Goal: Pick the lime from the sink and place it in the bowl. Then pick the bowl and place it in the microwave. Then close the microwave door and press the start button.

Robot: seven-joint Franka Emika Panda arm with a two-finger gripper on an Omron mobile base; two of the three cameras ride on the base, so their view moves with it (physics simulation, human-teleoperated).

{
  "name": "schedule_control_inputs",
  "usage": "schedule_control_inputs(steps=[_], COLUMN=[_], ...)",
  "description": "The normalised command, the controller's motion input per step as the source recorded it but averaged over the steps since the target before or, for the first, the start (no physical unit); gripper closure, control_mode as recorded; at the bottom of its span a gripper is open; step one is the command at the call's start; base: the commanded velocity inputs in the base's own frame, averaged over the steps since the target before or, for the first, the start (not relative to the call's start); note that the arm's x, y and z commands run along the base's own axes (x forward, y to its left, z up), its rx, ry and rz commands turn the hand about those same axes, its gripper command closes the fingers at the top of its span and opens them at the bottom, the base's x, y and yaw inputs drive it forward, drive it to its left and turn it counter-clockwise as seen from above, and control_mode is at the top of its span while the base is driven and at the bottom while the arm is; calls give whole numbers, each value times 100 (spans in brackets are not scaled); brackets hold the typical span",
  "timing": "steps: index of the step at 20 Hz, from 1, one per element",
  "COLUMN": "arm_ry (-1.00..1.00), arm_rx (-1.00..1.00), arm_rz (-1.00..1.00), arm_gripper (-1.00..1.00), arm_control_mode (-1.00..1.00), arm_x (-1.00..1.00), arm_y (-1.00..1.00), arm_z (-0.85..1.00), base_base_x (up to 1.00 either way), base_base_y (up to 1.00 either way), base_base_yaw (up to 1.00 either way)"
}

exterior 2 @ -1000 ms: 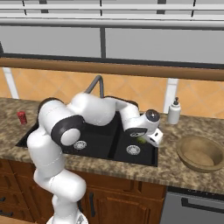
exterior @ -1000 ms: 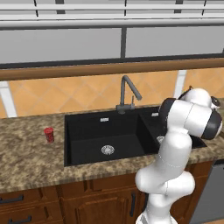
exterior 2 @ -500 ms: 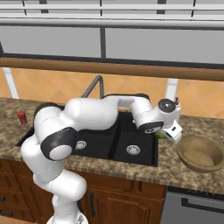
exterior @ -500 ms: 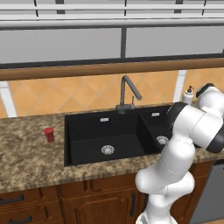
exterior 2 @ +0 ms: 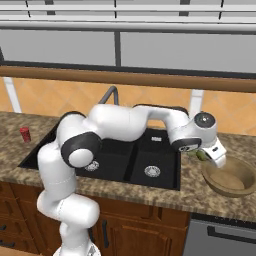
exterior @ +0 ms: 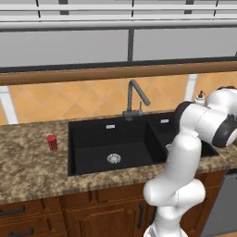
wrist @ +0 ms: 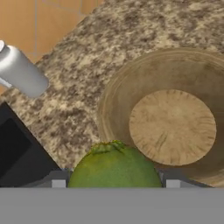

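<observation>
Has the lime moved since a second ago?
Yes. In the right base view the lime, held in the end effector, has travelled right, from over the sink to the near rim of the bowl.

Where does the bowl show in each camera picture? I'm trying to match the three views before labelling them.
Left base view: I cannot make the bowl out; the arm covers that end of the counter.
Right base view: the bowl sits at the right edge, on the counter right of the sink.
Hand view: it takes the right half, beyond the lime.
Shared landmark: the granite counter.
</observation>
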Motion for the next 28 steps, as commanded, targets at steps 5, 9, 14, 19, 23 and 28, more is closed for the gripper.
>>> schedule_control_inputs(steps=[5,9,14,19,23,28], arm_ry=[4,4,3,14,15,6], arm_rx=[9,15,16,4,0,0], arm_rz=[-15,-8,-3,0,0,0], arm_gripper=[100,100,100,100,-100,-100], arm_control_mode=[-100,-100,-100,-100,-100,-100], arm_x=[0,0,10,29,34,7], arm_y=[-72,-79,-64,-17,0,1], arm_z=[-6,-22,-51,-68,-58,-22], base_base_x=[0,0,0,0,0,0], base_base_y=[0,0,0,0,0,0], base_base_yaw=[0,0,0,0,0,0])
